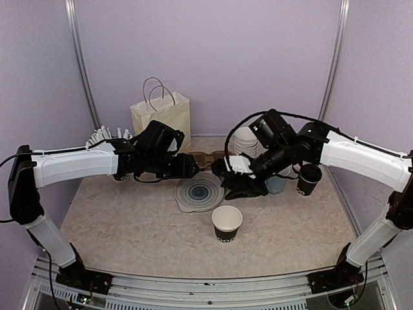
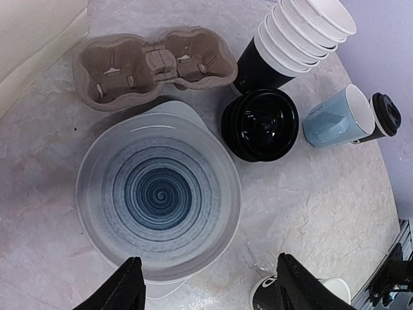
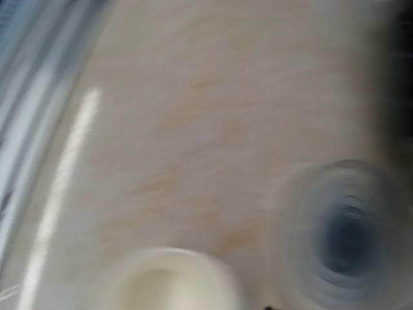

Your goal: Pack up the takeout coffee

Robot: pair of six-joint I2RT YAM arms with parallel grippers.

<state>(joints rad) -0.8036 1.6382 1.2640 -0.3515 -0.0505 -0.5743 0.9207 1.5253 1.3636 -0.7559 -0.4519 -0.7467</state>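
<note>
The takeout coffee (image 1: pixel 308 179), a black paper cup with a black lid, stands upright at the right, beside the blue mug; its lid (image 2: pixel 385 115) shows in the left wrist view. A second black cup with white lettering (image 1: pixel 226 223) stands open and lidless in front of the plate. My left gripper (image 2: pixel 210 287) hangs open above the near rim of the spiral plate (image 2: pixel 158 194), holding nothing. My right gripper (image 1: pixel 224 170) hovers by the plate's right edge, over a stack of black lids (image 2: pixel 260 124). Its wrist view is motion-blurred, showing only a cream cup rim (image 3: pixel 168 278) and the plate (image 3: pixel 348 232).
A pulp cup carrier (image 2: pixel 151 64) lies behind the plate. A stack of white-rimmed cups (image 2: pixel 303 32) and a light blue mug (image 2: pixel 335 117) sit at the back right. A paper bag (image 1: pixel 161 113) stands at the back, with a cup of white sticks (image 1: pixel 106 135) to its left.
</note>
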